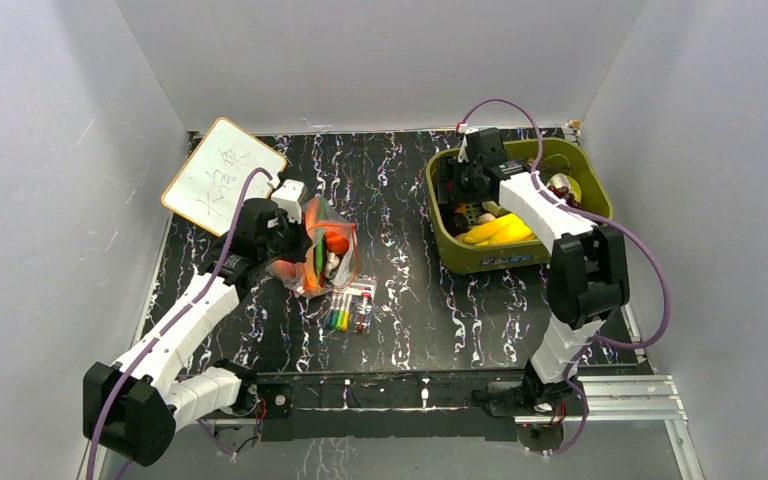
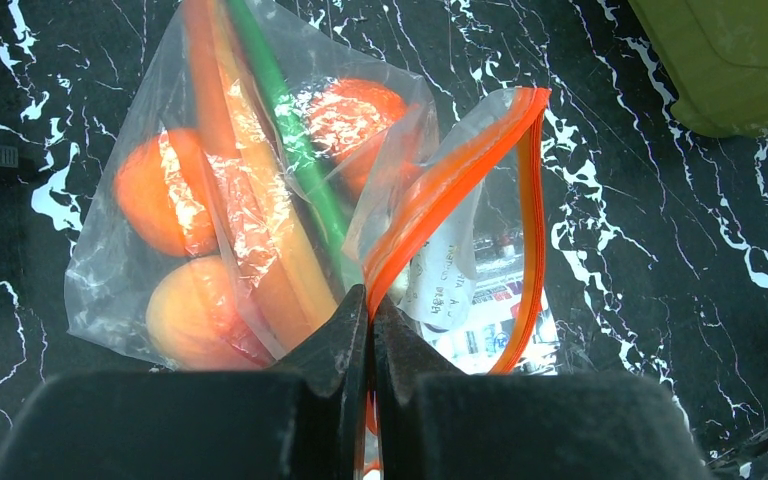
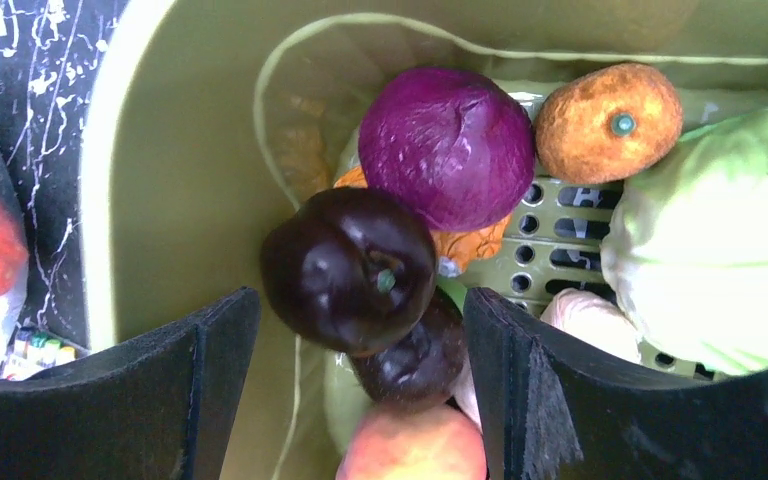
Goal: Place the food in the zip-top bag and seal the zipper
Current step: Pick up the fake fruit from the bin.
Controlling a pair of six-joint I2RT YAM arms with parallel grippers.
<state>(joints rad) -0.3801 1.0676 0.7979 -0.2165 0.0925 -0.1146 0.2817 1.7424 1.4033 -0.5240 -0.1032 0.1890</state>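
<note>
Orange zipper (image 2: 450,180) slants away from left hand (image 2: 370,300) pinching it | right hand (image 3: 355,305) wide

No text can be read for certain. The whiteboard (image 1: 224,176), upper left of the top view, carries dark handwritten strokes too small to make out. In the left wrist view, a white label (image 2: 447,275) seen through the zip-top bag (image 2: 190,120) near centre bears small print, too blurred to read.

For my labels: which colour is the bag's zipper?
Red-orange zipper; clearest in the left wrist view.
</note>
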